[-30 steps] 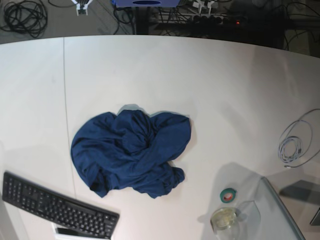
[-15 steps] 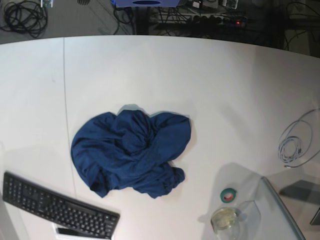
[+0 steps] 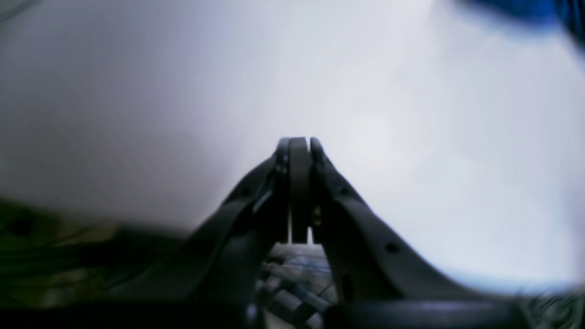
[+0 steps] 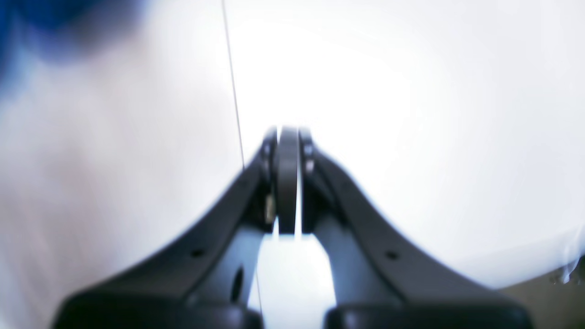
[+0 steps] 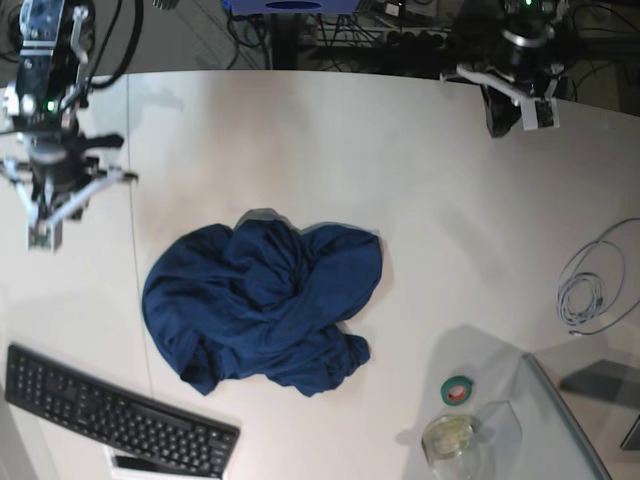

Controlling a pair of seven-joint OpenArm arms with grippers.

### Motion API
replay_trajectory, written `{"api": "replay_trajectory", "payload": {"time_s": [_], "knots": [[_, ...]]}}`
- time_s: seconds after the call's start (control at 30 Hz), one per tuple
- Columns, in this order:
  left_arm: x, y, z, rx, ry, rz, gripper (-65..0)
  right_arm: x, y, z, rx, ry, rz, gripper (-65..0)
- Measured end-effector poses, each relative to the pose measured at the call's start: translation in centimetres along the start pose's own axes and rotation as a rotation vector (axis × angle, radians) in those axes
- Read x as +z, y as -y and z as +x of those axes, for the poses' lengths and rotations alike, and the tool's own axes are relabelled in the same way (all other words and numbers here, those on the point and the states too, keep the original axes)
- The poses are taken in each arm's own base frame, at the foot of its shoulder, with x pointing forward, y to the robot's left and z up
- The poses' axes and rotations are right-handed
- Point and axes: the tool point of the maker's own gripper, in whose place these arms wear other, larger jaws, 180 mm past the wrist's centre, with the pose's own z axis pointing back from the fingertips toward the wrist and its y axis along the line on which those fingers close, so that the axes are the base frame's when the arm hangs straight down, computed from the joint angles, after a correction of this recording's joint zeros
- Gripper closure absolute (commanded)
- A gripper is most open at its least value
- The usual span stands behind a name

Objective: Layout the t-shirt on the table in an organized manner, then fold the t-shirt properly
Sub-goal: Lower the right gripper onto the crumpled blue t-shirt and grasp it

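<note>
Both arms newly in view over far counter edge. Right pincer (image 5: 42, 232) near far-left corner, left pincer (image 5: 500, 122) toward far-right; both closed, empty. T-shirt (image 5: 262, 303) unmoved, crumpled mid-counter (image 5: 420, 220). Judgement: reach starting, layout not begun.

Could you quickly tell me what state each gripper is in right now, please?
Left gripper: closed, holding nothing, above the table.
Right gripper: closed, holding nothing; the t-shirt lies untouched.
</note>
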Motion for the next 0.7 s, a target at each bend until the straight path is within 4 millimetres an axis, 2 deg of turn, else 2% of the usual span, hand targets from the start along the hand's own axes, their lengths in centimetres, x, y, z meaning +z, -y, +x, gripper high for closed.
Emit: {"api": "replay_trajectory", "payload": {"time_s": [0.07,0.17,0.27,0.37,0.4,0.5,0.6,0.63,0.7], "knots": [[-1.3,0.8,1.5,0.03,0.024,-0.021,0.0,-1.4,-0.9,3.5,-0.02,0.018,0.015,-12.6],[-2.2,1.3,2.9,0.033,0.049,-0.029,0.0,-3.8,-3.8,7.5,0.045,-0.002,0.086,-29.9],[-3.4,1.7,5.2,0.042,0.103,-0.037,0.0,-6.9,-6.3,10.6,0.135,0.001,0.116,-39.9],[-4.2,2.2,7.8,0.057,0.177,-0.043,0.0,-10.3,-8.0,10.6,0.169,-0.019,0.139,-40.5],[-4.3,2.2,8.0,0.071,0.183,-0.038,0.0,-11.3,-8.3,10.3,0.179,-0.027,0.142,-40.5],[-4.8,3.0,6.9,0.107,0.111,-0.041,0.0,-12.9,-8.7,8.8,0.221,-0.07,0.14,-40.5],[-6.0,4.1,7.5,0.115,0.077,-0.068,-23.4,-12.6,-10.5,8.1,0.307,-0.065,0.162,-40.5],[-6.5,4.6,7.6,0.107,0.07,-0.078,-24.7,-12.4,-11.7,7.8,0.328,-0.065,0.183,-40.5],[-7.6,5.4,7.5,0.094,0.03,-0.097,-20.9,-12.1,-13.4,7.6,0.343,-0.06,0.222,-40.5]]}}
